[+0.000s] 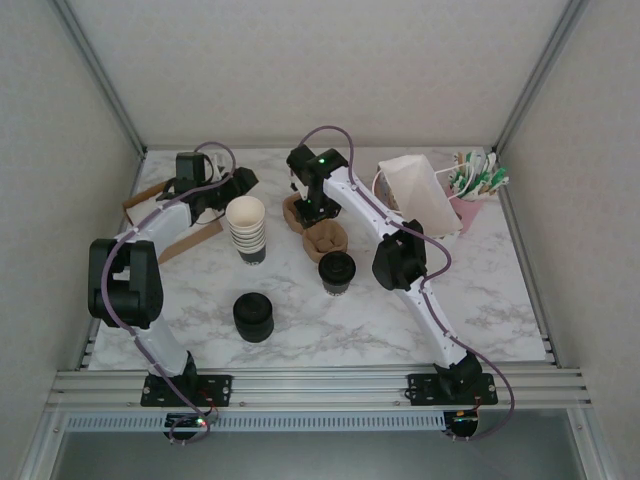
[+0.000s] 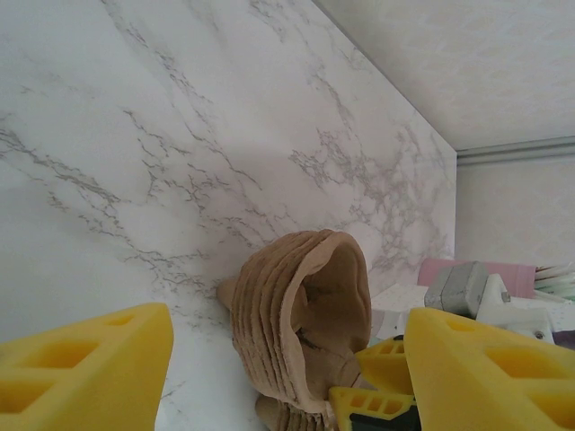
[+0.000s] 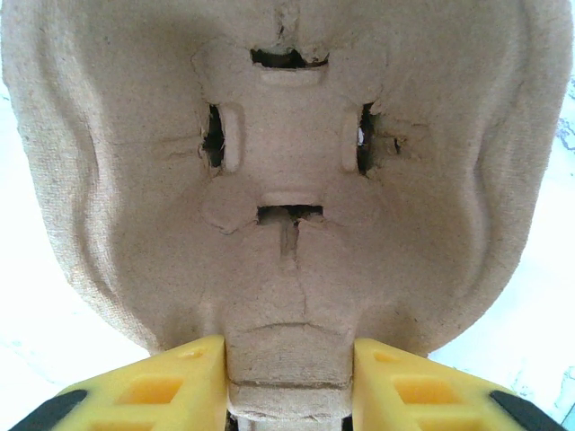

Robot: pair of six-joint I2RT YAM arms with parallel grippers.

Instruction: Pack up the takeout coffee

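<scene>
The left gripper (image 1: 235,183) hung wide open and empty near the desk's (image 1: 500,300) back-left edge. Right of it, the right gripper (image 3: 289,377) pinched the neck of a pulp carrier (image 3: 287,180) from both sides. Just in front stood the takeout coffee (image 1: 337,271), mid-desk, upright, its long axis vertical, round black lid on top, wall dark. Bare marble lay open toward the right edge.

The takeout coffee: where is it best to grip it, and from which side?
Probably the dark wall under the lid of the takeout coffee, approached sideways from the near side: it stands upright, and the carrier trays crowd its far side.
</scene>
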